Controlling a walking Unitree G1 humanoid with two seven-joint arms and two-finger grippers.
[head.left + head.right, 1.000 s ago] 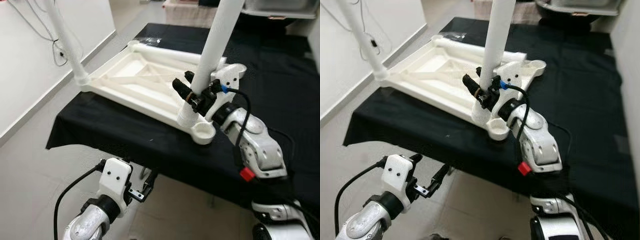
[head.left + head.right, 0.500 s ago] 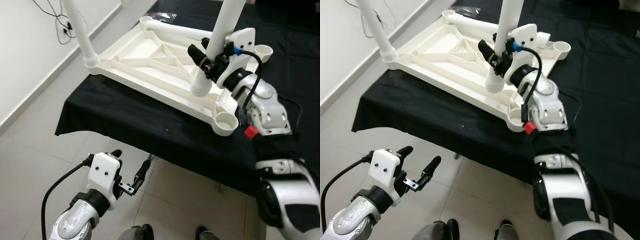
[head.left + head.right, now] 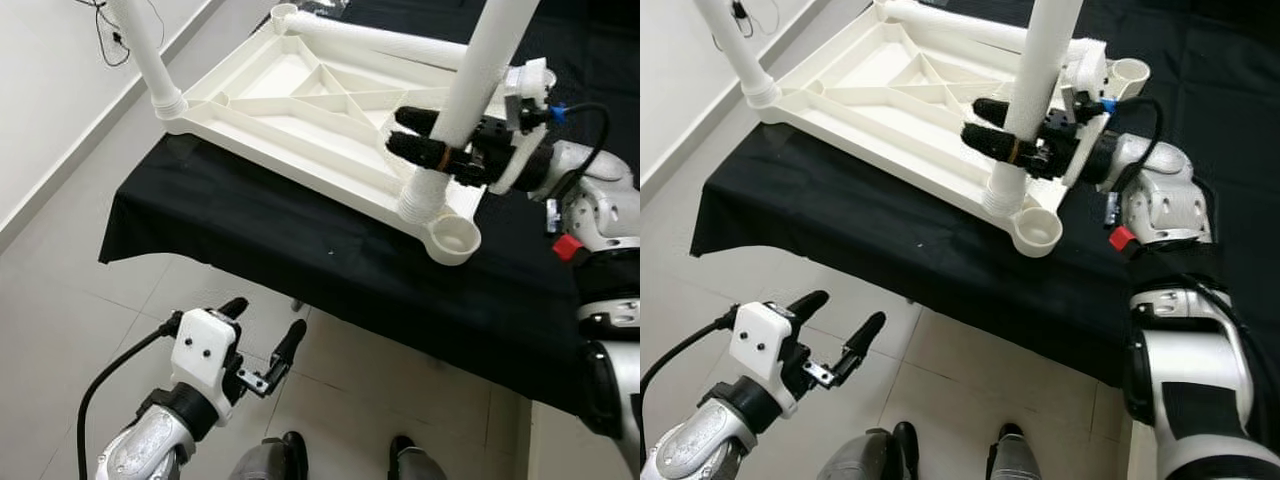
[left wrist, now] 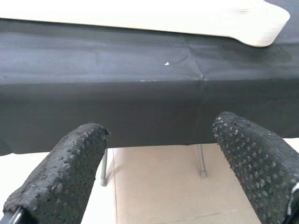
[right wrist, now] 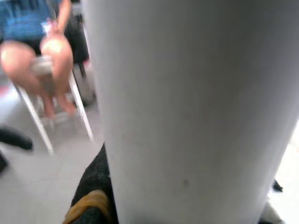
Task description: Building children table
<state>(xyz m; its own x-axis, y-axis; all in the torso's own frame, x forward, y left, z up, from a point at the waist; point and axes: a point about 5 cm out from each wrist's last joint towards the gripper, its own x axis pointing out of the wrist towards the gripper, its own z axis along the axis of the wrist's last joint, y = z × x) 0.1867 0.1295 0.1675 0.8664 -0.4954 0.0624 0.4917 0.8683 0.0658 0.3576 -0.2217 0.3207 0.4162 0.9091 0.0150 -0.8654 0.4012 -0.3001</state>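
Observation:
A white plastic tabletop (image 3: 300, 100) lies upside down on the black-covered table (image 3: 250, 240). One white leg (image 3: 145, 50) stands in its near left corner. My right gripper (image 3: 398, 131) is shut on a second white leg (image 3: 480, 70), held nearly upright. That leg's ribbed lower end (image 3: 420, 205) rests on the frame right beside the empty near corner socket (image 3: 452, 238). In the right wrist view the leg (image 5: 196, 112) sits against one finger (image 5: 93, 186). My left gripper (image 3: 265, 318) hangs open below the table edge, over the floor.
A third white leg (image 3: 380, 35) lies along the tabletop's far side. The white wall (image 3: 50, 100) with cables runs on the left. Beige floor tiles (image 3: 400, 400) lie in front of the table. A person (image 5: 42, 51) sits on a white chair behind the leg.
The camera has tilted down. My right gripper has turned its fingers sideways and brought the leg's lower end closer to the near corner socket. The left gripper stays open and low.

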